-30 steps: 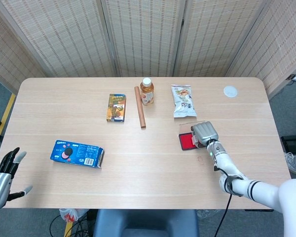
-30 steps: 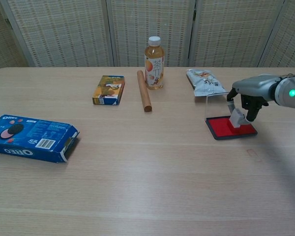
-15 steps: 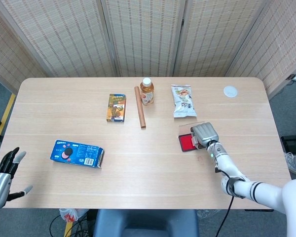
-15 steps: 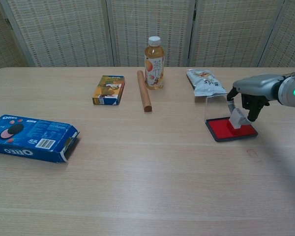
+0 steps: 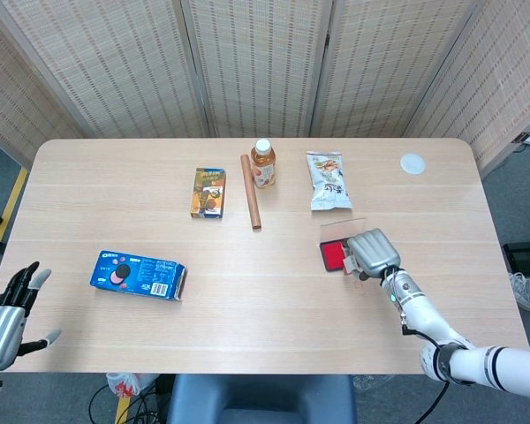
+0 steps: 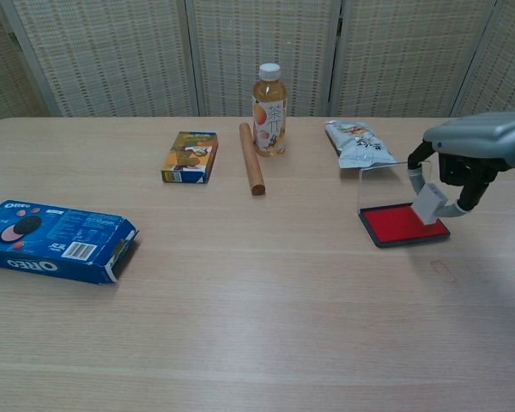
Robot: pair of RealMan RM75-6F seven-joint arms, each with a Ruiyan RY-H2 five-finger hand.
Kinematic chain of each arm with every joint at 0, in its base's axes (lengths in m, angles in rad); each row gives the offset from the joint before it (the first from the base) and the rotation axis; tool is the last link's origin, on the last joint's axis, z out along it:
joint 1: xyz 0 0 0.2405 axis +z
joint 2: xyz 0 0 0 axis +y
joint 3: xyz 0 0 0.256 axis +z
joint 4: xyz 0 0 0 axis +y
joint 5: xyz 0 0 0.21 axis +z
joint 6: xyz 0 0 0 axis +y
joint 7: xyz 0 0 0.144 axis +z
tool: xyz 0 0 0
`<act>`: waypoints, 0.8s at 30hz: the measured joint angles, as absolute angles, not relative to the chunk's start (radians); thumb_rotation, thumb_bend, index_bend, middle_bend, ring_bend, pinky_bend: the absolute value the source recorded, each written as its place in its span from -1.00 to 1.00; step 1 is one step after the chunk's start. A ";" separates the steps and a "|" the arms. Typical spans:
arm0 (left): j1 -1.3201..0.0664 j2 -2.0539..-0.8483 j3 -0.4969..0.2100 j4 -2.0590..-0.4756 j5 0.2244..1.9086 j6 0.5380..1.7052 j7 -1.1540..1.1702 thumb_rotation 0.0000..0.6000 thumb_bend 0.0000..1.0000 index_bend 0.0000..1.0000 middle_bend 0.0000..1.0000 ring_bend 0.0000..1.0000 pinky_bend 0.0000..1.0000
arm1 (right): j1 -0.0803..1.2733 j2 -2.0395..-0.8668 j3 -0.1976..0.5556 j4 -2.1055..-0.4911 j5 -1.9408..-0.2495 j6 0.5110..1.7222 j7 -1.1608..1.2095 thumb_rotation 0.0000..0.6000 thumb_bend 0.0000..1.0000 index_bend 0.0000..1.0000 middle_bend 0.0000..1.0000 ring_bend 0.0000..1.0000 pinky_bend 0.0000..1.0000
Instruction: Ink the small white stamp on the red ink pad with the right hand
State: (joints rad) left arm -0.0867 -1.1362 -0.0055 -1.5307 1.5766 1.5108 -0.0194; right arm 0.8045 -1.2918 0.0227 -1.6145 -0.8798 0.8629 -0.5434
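The small white stamp [image 6: 429,204] was held pinched in the right hand [image 6: 468,159], raised clear just above the red ink pad [image 6: 402,224]. The left hand [image 5: 2,322] was held unclenched, holding nothing.

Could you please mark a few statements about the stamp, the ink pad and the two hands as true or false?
1. The right hand holds the small white stamp. True.
2. The stamp is pressed down on the red ink pad. False: in the chest view it hangs tilted above the pad's right edge, clear of the red surface.
3. The left hand grips the Oreo box. False: it is off the table's near left corner with fingers spread, holding nothing.
4. The tea bottle stands upright beside the wooden rolling pin. True.
5. The snack bag lies on the ink pad. False: it lies behind the pad, apart from it.
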 measured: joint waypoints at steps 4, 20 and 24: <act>-0.085 -1.134 -0.005 -1.531 1.578 1.514 -0.025 1.00 -0.79 -0.90 -1.00 -1.00 -0.30 | 0.797 -1.313 0.000 -1.598 -0.892 0.851 -0.546 1.00 -0.33 0.74 0.88 0.55 0.47; -0.084 -1.132 -0.005 -1.537 1.570 1.512 -0.022 1.00 -0.79 -0.90 -1.00 -1.00 -0.30 | 0.790 -1.376 -0.044 -1.532 -0.902 0.810 -0.569 1.00 -0.40 0.66 0.74 0.47 0.47; -0.084 -1.131 -0.004 -1.537 1.574 1.512 -0.023 1.00 -0.79 -0.90 -1.00 -1.00 -0.30 | 0.792 -1.391 -0.048 -1.515 -0.896 0.805 -0.576 1.00 -0.42 0.59 0.70 0.43 0.47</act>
